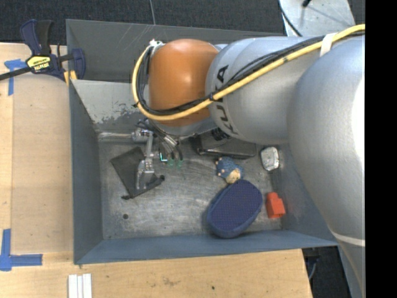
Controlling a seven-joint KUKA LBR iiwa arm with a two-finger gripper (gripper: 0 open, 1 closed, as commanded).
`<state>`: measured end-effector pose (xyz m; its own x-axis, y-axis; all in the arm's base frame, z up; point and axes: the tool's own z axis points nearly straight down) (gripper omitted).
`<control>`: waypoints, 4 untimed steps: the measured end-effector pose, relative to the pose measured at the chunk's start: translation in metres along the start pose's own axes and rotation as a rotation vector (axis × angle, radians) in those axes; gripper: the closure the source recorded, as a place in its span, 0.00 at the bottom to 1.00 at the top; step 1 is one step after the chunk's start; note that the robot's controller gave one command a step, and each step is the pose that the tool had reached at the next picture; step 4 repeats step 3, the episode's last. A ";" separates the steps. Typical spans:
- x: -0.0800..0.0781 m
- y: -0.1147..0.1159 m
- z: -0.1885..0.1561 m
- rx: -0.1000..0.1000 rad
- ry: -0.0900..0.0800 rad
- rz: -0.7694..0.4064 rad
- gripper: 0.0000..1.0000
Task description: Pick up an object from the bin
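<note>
Where the bin's near wall [186, 244] rises toward us, we see a blue oval mesh pad [234, 208] and a small orange-red block [275, 205] at the right, well apart from the work. Further in, at the floor's left, the gripper [149, 166] stands low over a dark flat sheet [133, 169], and we cannot tell whether it is spread or pressed together. We judge a good pick needs a straight descent onto the sheet's edge, a firm close, then a steady lift clear of the far wall [99, 101].
</note>
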<state>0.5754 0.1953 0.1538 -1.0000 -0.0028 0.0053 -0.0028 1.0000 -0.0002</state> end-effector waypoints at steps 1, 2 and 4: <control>-0.008 -0.016 0.081 -0.001 -0.010 -0.232 0.00; -0.013 -0.015 0.076 -0.006 -0.030 -0.229 1.00; -0.015 -0.011 -0.065 -0.001 -0.018 -0.267 1.00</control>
